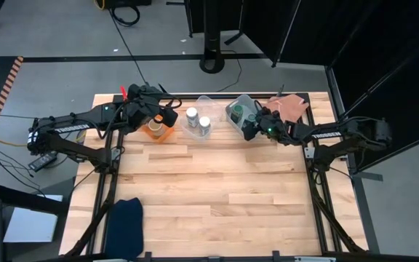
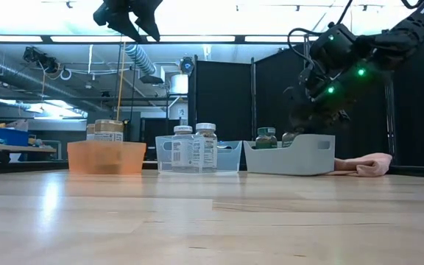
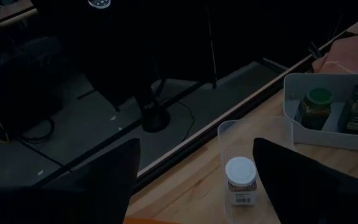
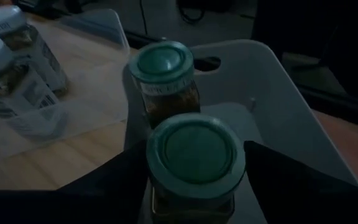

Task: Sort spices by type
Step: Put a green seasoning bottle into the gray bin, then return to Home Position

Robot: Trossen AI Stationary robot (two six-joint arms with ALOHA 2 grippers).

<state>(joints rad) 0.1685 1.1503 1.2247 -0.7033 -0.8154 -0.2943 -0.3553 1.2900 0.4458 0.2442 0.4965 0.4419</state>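
Two tan-topped jars (image 2: 109, 131) stand in the orange tray (image 1: 167, 135). Two white-lidded jars (image 1: 198, 118) stand in the clear tray (image 2: 227, 156). One green-lidded jar (image 4: 163, 78) stands in the grey-blue tray (image 2: 289, 156), and a second green-lidded jar (image 4: 194, 155) sits between my right gripper's fingers. My right gripper (image 1: 249, 125) is at the tray's near end. My left gripper (image 2: 135, 26) hangs open, high above the orange tray, touching nothing. In the left wrist view the left gripper (image 3: 194, 186) looks past a white-lidded jar (image 3: 240, 177). My right gripper (image 4: 196, 180) has the nearer green-lidded jar between its two fingers, which meet the rim of its lid (image 4: 151, 158) on opposite sides. The fingers come slanting down from the table's right side. The jar is upright inside the grey-blue tray; whether its base rests on the floor is hidden.
A pink cloth (image 1: 291, 108) lies by the grey-blue tray at the far right corner. A dark blue cloth (image 1: 126, 225) lies at the near left edge. The three trays line the far edge; bare wood spreads over the table's middle and near half.
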